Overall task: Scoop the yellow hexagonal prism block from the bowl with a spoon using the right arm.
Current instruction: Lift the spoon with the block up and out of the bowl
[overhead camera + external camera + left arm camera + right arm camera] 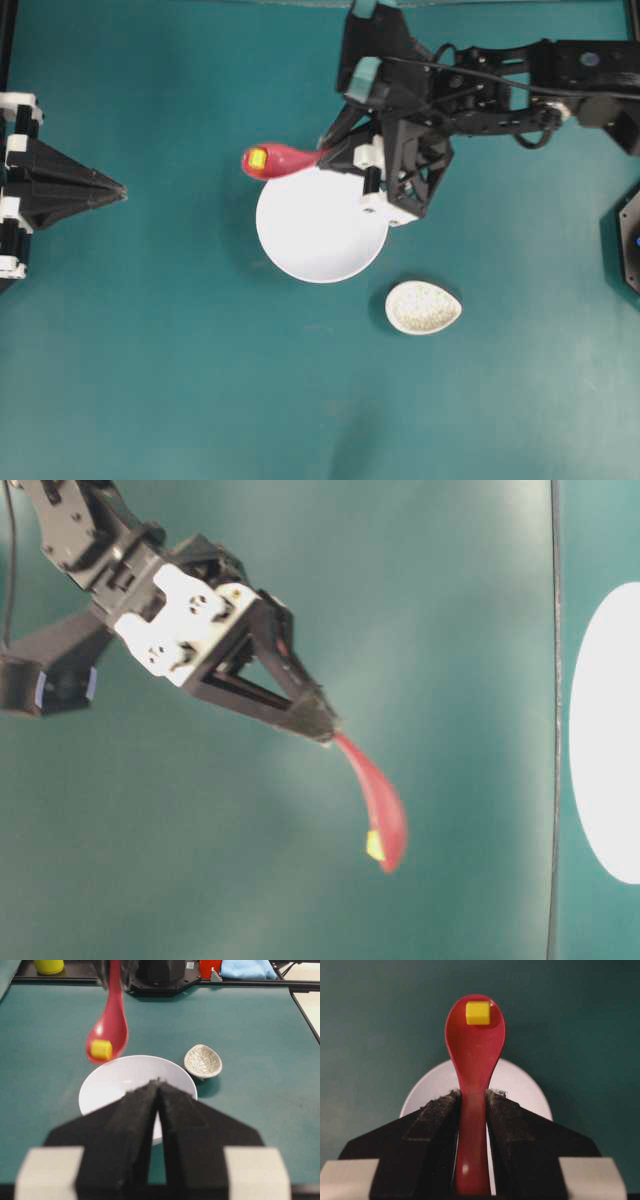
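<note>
The right end effector [472, 1105] pinches the spoon [474, 1060] by its handle, the yellow block [478, 1013] resting near the scoop's tip above the white bowl [320, 225]; hold the scoop level and move slowly, lest the block slide off.

The right gripper [335, 152] with the spoon [282, 160] hangs above the bowl's [320, 232] far rim, blocking that approach; the spoon's scoop juts out past the rim toward the left gripper [118, 188]. Open table lies between the left gripper and the bowl. A small speckled dish [423, 307] sits just beside the bowl's near right edge, narrowing passage there
</note>
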Controlling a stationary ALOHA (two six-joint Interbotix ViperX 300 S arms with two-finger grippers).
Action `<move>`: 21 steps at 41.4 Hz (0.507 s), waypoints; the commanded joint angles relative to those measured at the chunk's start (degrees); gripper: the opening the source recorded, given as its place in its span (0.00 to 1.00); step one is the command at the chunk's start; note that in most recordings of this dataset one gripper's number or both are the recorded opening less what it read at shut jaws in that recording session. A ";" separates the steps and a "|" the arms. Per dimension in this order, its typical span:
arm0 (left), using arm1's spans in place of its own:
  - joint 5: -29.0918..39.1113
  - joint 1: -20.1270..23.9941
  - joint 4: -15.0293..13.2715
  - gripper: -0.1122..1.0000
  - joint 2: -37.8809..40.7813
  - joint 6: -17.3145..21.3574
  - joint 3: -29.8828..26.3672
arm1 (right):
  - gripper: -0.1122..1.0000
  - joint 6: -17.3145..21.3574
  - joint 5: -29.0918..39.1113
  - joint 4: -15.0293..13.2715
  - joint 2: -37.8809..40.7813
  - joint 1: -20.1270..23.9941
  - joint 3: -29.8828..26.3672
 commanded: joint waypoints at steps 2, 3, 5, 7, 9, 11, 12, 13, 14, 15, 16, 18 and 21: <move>-0.26 0.09 0.09 0.15 0.35 -0.09 -1.58 | 0.32 -0.18 -3.52 -0.97 -3.34 0.09 0.70; -0.26 0.09 0.09 0.15 0.35 -0.09 -1.58 | 0.32 -0.18 -4.04 -1.05 -3.69 0.09 0.97; -0.26 0.09 0.09 0.15 0.35 -0.09 -1.58 | 0.32 -0.26 -5.27 -1.49 -4.57 0.09 1.67; -0.26 0.09 0.09 0.15 0.35 -0.09 -1.58 | 0.32 -0.26 -6.24 -1.93 -5.36 0.09 2.11; -0.18 0.09 0.09 0.15 0.35 -0.09 -1.58 | 0.32 -0.26 -7.56 -2.29 -6.33 0.09 2.90; -0.18 0.09 0.09 0.15 0.35 -0.09 -1.58 | 0.32 -0.26 -8.88 -2.64 -7.38 0.09 3.69; -0.18 0.09 0.09 0.15 0.35 -0.09 -1.58 | 0.32 -0.26 -9.67 -2.72 -8.09 0.09 4.31; -0.18 0.09 0.09 0.15 0.35 -0.09 -1.58 | 0.32 -0.26 -10.20 -2.72 -8.44 0.18 4.75; -0.18 0.09 0.09 0.15 0.35 -0.18 -1.58 | 0.32 -0.26 -10.90 -2.81 -9.14 0.09 5.36; -0.18 0.09 0.09 0.15 0.35 -0.18 -1.58 | 0.32 -0.26 -11.34 -2.81 -9.58 0.18 5.80; -0.18 0.09 0.09 0.15 0.26 -0.18 -1.58 | 0.32 -0.26 -12.04 -2.90 -10.28 0.09 6.42; -0.18 0.09 0.00 0.15 0.26 -0.18 -1.58 | 0.32 -0.26 -12.74 -2.90 -11.43 0.09 7.21; -0.18 0.09 0.09 0.15 0.26 -0.18 -1.58 | 0.32 -0.26 -13.80 -2.90 -13.01 0.09 8.53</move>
